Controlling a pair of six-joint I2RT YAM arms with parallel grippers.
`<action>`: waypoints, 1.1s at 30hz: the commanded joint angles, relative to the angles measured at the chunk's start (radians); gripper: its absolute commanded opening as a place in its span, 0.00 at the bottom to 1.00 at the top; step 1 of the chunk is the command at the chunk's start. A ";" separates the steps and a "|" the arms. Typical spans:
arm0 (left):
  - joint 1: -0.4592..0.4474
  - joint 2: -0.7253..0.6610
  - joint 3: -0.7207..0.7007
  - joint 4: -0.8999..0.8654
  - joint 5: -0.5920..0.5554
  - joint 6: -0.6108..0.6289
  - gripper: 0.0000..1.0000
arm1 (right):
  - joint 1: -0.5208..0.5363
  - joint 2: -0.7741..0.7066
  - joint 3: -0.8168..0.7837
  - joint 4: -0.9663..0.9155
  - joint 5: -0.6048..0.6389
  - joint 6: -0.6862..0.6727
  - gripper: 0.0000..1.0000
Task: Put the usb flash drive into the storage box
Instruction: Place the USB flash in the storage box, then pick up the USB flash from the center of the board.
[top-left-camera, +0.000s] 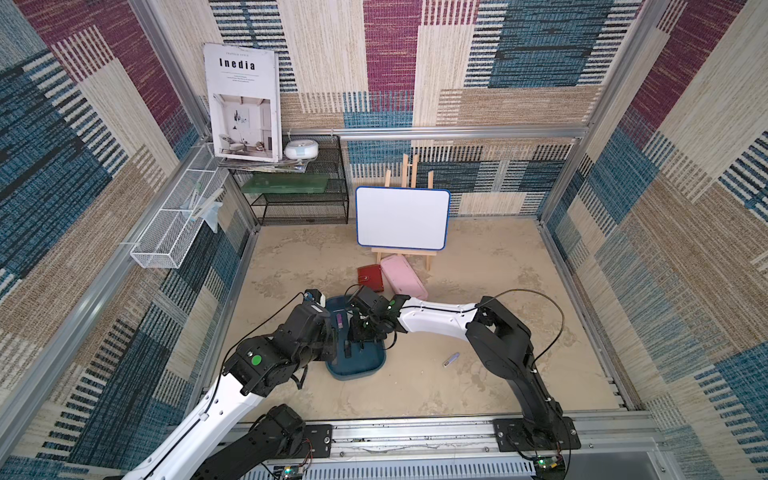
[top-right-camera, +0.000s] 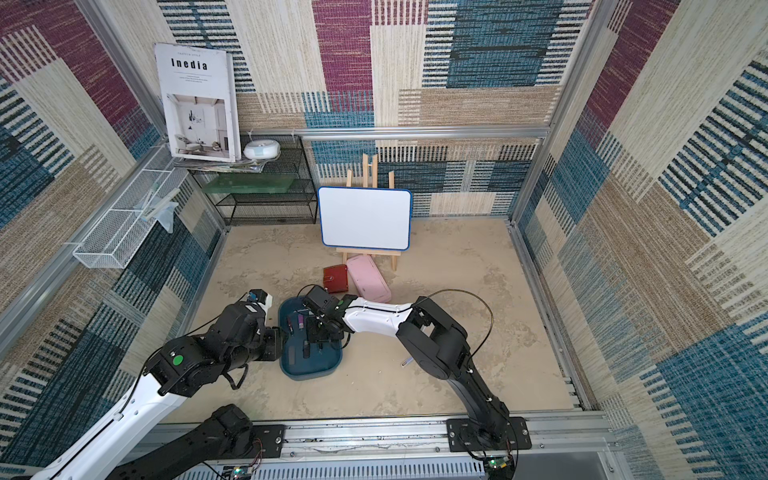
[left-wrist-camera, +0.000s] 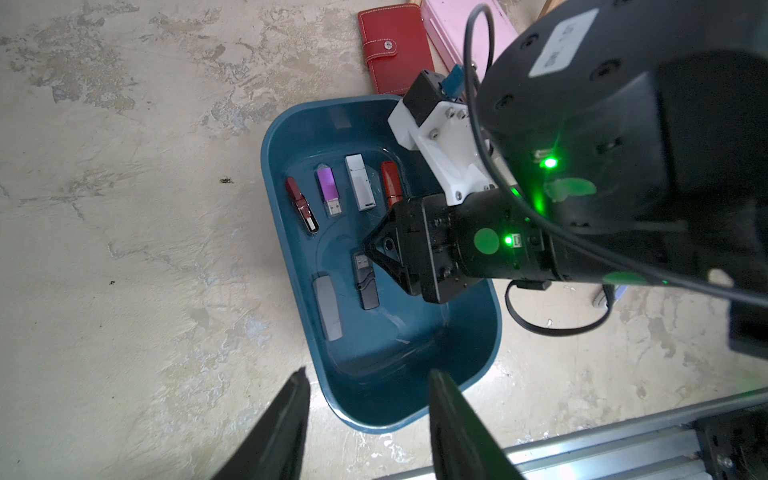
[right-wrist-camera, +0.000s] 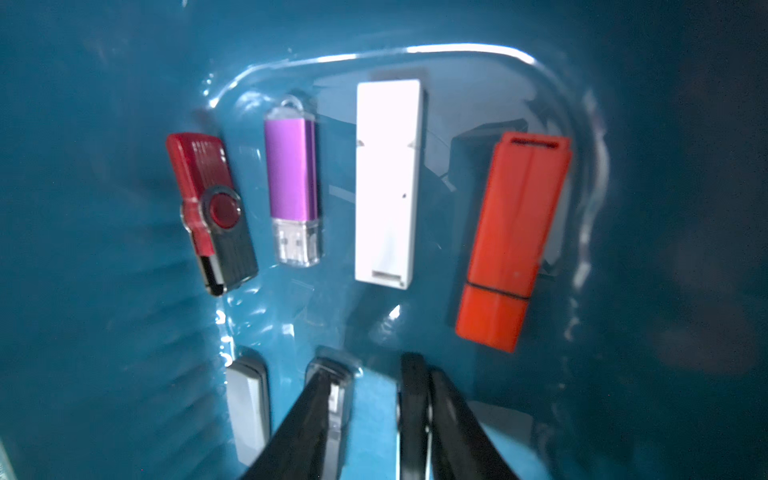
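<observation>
Left fingers (left-wrist-camera: 282, 428): spread wide with nothing between them, hanging high at the left side of the storage box (left-wrist-camera: 266, 166).
Right fingers (right-wrist-camera: 299, 432): parted and pointing down into the box, holding nothing; a slim black drive stands in the gap, close to one finger.
Other black flash drive (left-wrist-camera: 366, 282): flat on the box floor with its plug uncovered, right by one of the right fingers. Whether they touch I cannot tell.
Grey flash drive (left-wrist-camera: 327, 307): on the box floor beside the black one, on the robot's left of it, not touching.
Far row in the box: red-and-black swivel drive (right-wrist-camera: 212, 212), purple drive (right-wrist-camera: 293, 187) with a clear cap, white drive (right-wrist-camera: 388, 183) and orange-red drive (right-wrist-camera: 515, 237), side by side from the robot's left to right, none touching.
Lilac flash drive (top-left-camera: 451, 358): on the tabletop (top-left-camera: 415, 395) outside the box, well apart from it on the robot's right, near the right arm (top-left-camera: 498, 345).
Box position: dark teal, between the two arms in both top views (top-left-camera: 357, 370) (top-right-camera: 316, 370).
Red wallet (top-left-camera: 371, 277): closed, just past the box's far rim.
Pink case (top-left-camera: 403, 276): just beside the wallet, toward the easel.
Whiteboard (top-left-camera: 402, 218): upright on a small wooden easel at the back.
Wire shelf (top-left-camera: 299, 195): black, in the back left corner, with a magazine (top-left-camera: 243, 104) standing on top.
</observation>
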 joint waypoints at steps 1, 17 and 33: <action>0.000 0.000 0.004 -0.007 -0.007 0.006 0.51 | 0.002 -0.019 -0.001 -0.087 0.011 -0.011 0.46; 0.000 0.011 0.002 -0.004 -0.016 0.004 0.51 | -0.026 -0.253 -0.076 -0.100 0.080 -0.110 0.46; -0.182 0.219 0.038 0.160 0.200 0.027 0.50 | -0.506 -0.881 -0.711 0.085 0.303 -0.256 0.56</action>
